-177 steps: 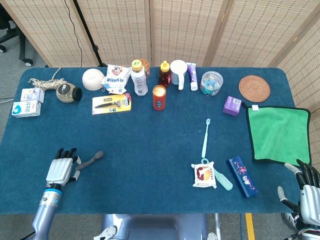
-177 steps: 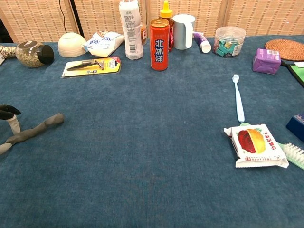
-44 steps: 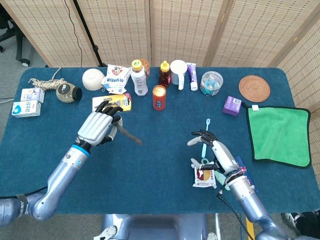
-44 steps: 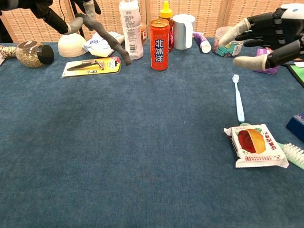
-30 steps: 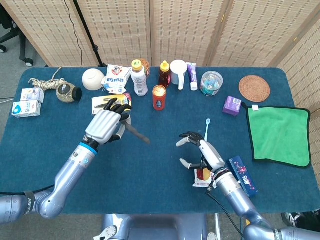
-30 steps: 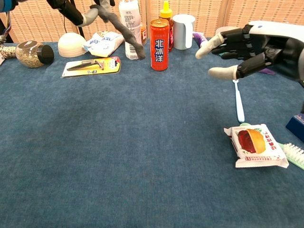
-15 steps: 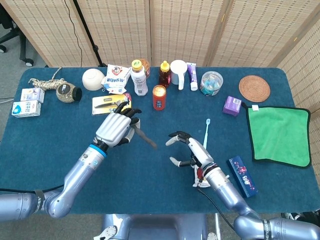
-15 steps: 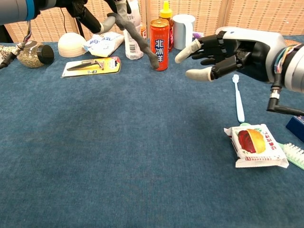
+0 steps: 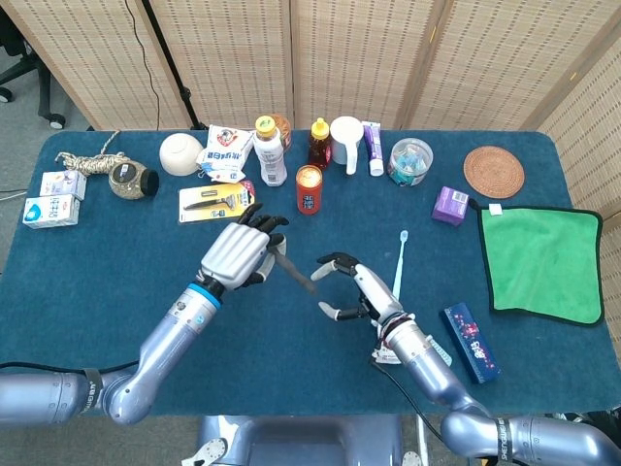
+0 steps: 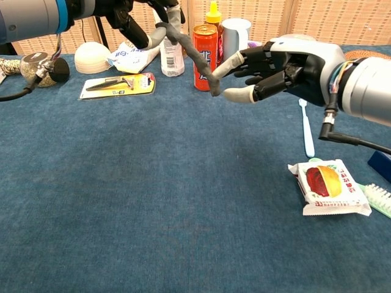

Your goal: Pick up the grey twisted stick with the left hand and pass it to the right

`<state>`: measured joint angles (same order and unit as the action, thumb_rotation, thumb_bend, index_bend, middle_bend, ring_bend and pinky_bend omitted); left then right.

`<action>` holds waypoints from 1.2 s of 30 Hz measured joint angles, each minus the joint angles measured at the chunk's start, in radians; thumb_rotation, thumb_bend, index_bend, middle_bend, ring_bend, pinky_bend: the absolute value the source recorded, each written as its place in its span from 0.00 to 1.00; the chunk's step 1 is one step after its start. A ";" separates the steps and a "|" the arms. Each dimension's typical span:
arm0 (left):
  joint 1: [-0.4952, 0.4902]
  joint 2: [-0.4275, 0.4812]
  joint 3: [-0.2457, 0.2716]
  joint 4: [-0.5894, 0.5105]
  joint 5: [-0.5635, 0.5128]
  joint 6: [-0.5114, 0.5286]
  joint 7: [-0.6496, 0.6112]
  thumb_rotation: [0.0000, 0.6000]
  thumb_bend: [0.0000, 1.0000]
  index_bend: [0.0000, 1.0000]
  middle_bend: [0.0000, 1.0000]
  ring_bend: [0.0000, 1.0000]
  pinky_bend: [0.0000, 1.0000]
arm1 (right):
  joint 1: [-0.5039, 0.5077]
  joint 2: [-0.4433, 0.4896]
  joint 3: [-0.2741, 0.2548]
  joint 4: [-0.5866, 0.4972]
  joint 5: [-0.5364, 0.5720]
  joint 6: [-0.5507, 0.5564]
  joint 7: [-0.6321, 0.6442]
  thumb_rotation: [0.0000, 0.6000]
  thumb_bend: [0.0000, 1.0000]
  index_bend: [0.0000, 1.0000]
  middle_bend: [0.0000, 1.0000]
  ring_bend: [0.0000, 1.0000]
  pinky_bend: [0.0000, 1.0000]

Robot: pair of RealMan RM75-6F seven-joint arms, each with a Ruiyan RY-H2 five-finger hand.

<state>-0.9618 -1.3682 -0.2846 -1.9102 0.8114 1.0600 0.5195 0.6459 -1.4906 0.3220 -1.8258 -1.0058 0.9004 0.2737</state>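
Observation:
My left hand holds the grey twisted stick above the table's middle, gripping one end. The stick slants down to the right. Its free tip reaches the fingertips of my right hand, whose fingers are spread and slightly curled around the tip without closing on it.
A red can, bottles, a white mug and a razor pack line the back of the blue table. A toothbrush, snack packet and green cloth lie to the right.
Both hands have moved toward each other over the table's middle. The stick's free tip now meets my right hand's fingertips.

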 measured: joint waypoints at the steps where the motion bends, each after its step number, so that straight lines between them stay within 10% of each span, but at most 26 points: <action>1: -0.004 -0.004 0.001 0.002 -0.002 0.003 0.005 1.00 0.60 0.67 0.22 0.19 0.00 | 0.003 -0.004 0.001 0.002 0.005 0.001 -0.004 1.00 0.34 0.36 0.19 0.06 0.00; 36: -0.045 -0.058 0.013 0.032 -0.029 0.038 0.022 1.00 0.60 0.67 0.22 0.19 0.00 | 0.046 -0.059 0.019 0.050 0.082 -0.007 -0.038 1.00 0.34 0.46 0.26 0.09 0.00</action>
<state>-1.0070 -1.4264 -0.2714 -1.8787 0.7820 1.0980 0.5419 0.6917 -1.5499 0.3408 -1.7758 -0.9240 0.8935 0.2360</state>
